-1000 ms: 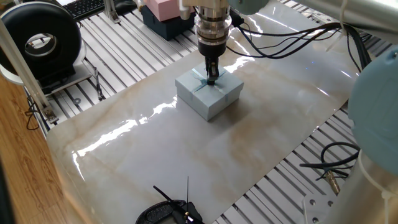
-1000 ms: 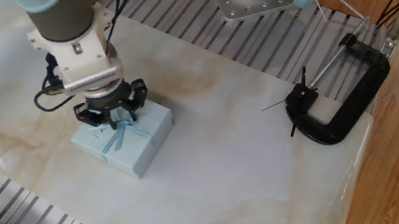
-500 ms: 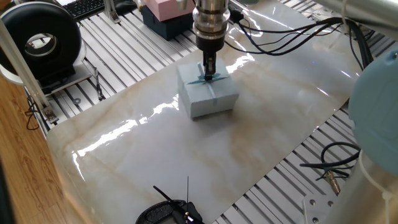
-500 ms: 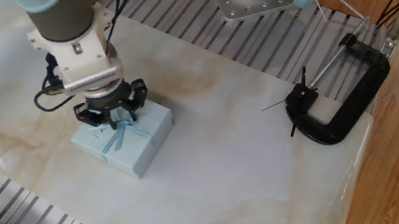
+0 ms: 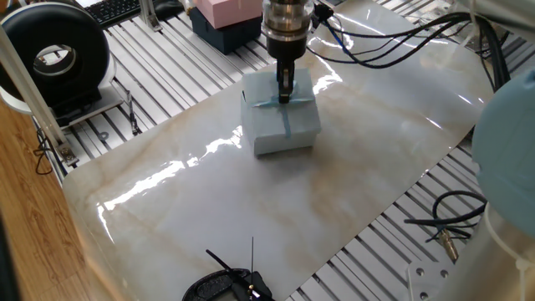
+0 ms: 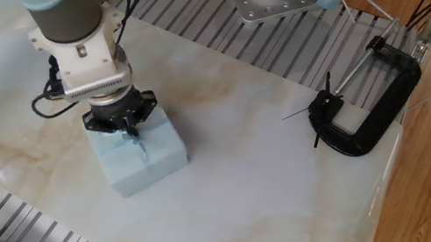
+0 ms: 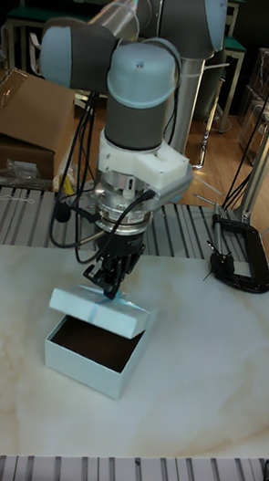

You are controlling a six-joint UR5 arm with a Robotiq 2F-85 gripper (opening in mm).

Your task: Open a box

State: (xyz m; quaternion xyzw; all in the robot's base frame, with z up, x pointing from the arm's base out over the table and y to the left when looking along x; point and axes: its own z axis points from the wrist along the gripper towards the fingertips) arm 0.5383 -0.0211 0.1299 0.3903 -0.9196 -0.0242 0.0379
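Box [image 7: 92, 345] base sits directly beneath the pincer [image 7: 109, 288], which is clamped on the ribbon bow [image 5: 280, 103], lifting the lid [image 7: 101, 307] to expose the interior.

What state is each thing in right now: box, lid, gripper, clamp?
box: open, upright on the table, dark interior showing
lid: lifted and tilted, one edge still near the box rim
gripper: shut on the lid's ribbon
clamp: lying flat near the table edge, untouched
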